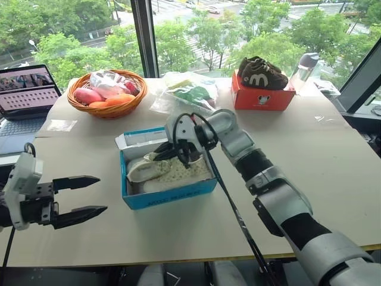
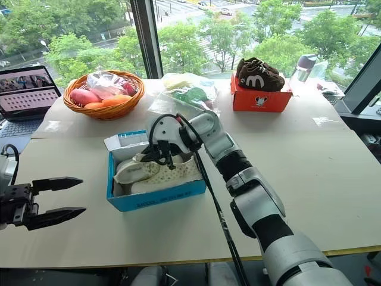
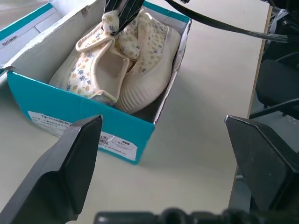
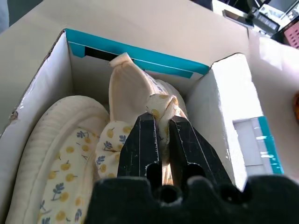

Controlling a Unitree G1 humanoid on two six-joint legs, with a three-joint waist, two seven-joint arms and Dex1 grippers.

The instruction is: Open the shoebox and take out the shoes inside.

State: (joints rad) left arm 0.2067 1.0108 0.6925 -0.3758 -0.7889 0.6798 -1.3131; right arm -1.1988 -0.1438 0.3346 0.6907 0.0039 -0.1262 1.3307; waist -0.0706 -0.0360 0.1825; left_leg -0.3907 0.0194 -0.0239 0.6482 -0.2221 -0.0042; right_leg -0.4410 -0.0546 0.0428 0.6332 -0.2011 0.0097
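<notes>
So my right gripper (image 4: 161,135) is pinched tight on the fabric collar of one of the shoes (image 1: 169,168), which sit inside the open shoebox (image 1: 166,193) in the middle of the table (image 1: 309,149). My left gripper (image 1: 80,195) hangs off to the box's left with its fingers spread wide, holding nothing, well apart from the cardboard

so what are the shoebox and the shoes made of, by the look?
Shoebox: looks like cardboard, turquoise printed outside, plain white inside; torn, fibrous edges at the corners. Shoes: likely soft cream fabric with a small flower print, and ribbed pale soles that look like rubber.
</notes>
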